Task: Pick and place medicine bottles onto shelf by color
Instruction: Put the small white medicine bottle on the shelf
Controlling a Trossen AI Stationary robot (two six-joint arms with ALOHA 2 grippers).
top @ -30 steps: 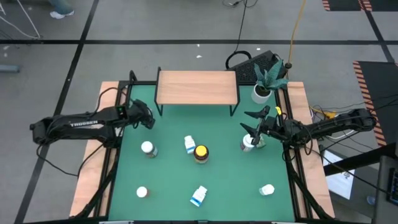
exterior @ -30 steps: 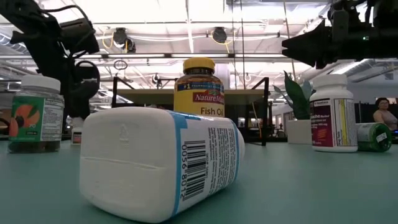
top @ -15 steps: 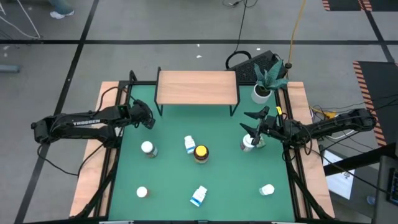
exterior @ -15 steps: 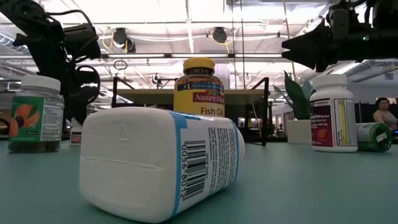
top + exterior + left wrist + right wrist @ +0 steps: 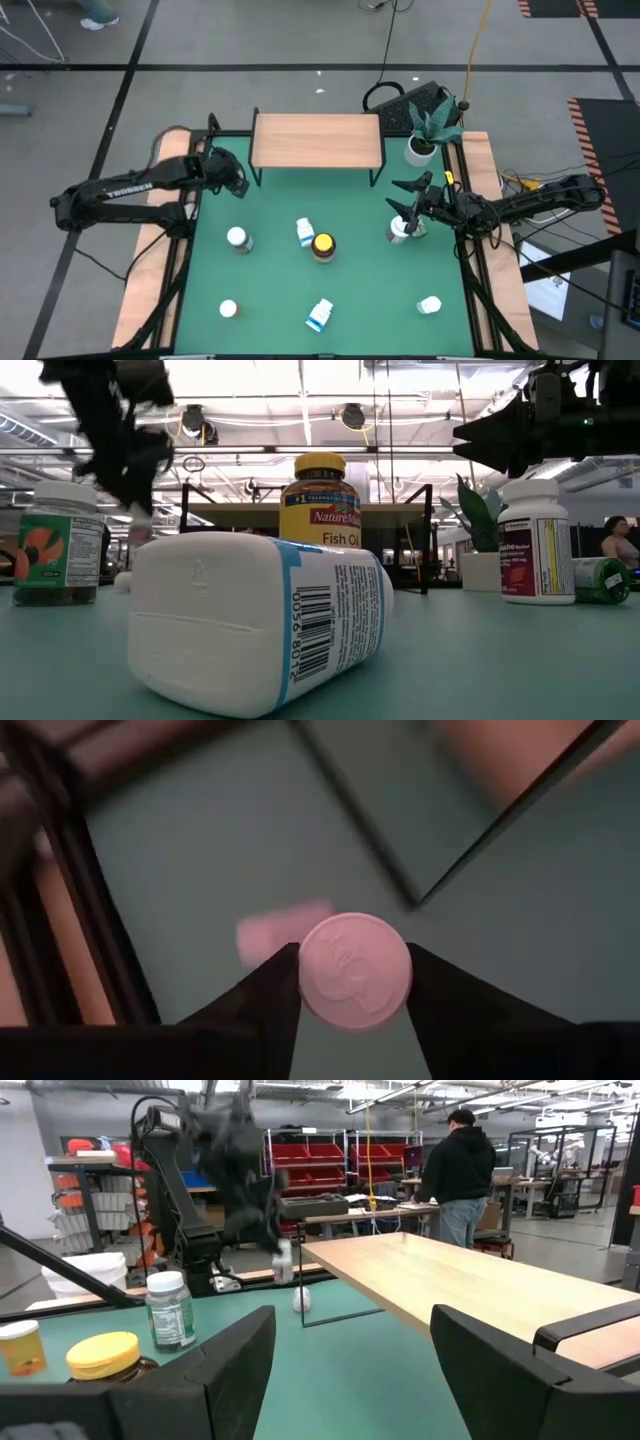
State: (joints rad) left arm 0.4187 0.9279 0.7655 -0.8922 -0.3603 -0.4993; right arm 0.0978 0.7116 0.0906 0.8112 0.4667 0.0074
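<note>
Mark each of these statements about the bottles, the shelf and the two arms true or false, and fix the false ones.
1. The left gripper grips a small white bottle by its sides. True.
2. The shelf already carries two bottles. False: its wooden top is bare.
3. The amber bottle with the yellow lid stands upright. True.
4. The right gripper holds a bottle. False: its jaws stand open above the white bottle by the right edge.
5. The blue-labelled bottle nearest the low camera stands upright. False: it lies on its side.

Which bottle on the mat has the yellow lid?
The amber fish-oil bottle at mat centre, upright, right beside a white blue-labelled bottle. The other bottles' caps are white.
</note>
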